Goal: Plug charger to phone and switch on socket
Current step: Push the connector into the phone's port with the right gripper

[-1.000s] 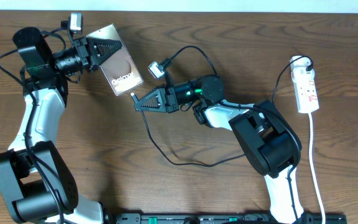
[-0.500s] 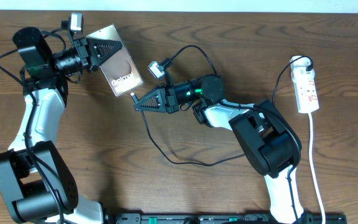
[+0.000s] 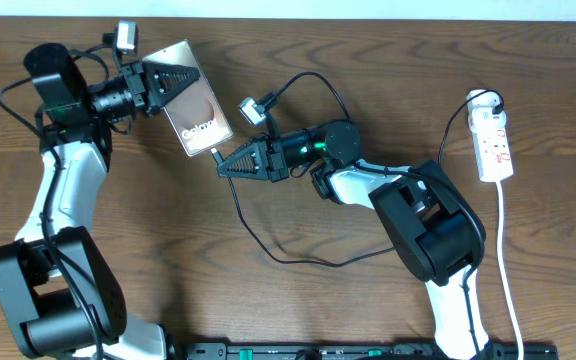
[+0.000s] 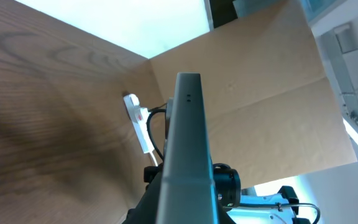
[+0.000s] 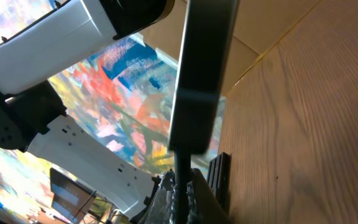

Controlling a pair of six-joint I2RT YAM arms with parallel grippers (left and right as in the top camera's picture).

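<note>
The silvery-beige phone point(image 3: 198, 102) with "Galaxy" lettering is held tilted above the table, and my left gripper point(image 3: 190, 76) is shut on its upper part. In the left wrist view the phone point(image 4: 188, 137) stands edge-on between the left gripper's point(image 4: 185, 208) jaws. My right gripper point(image 3: 220, 167) is shut on the charger's plug tip, which is just short of the phone's lower end. The right wrist view shows that plug point(image 5: 182, 171) between the right gripper's point(image 5: 182, 196) fingers, close to the phone's edge point(image 5: 204, 68). The thin black charger cable point(image 3: 308, 265) loops over the table. The white socket point(image 3: 494, 142) lies far right.
The socket's white cord point(image 3: 506, 260) runs down the right edge of the table. A thicker black robot cable point(image 3: 313, 80) arches over the right arm. The socket point(image 4: 138, 118) also shows in the left wrist view, in front of a cardboard wall point(image 4: 260, 81).
The left arm has shifted very slightly to the right with the phone. The right gripper and plug have stayed in place.
</note>
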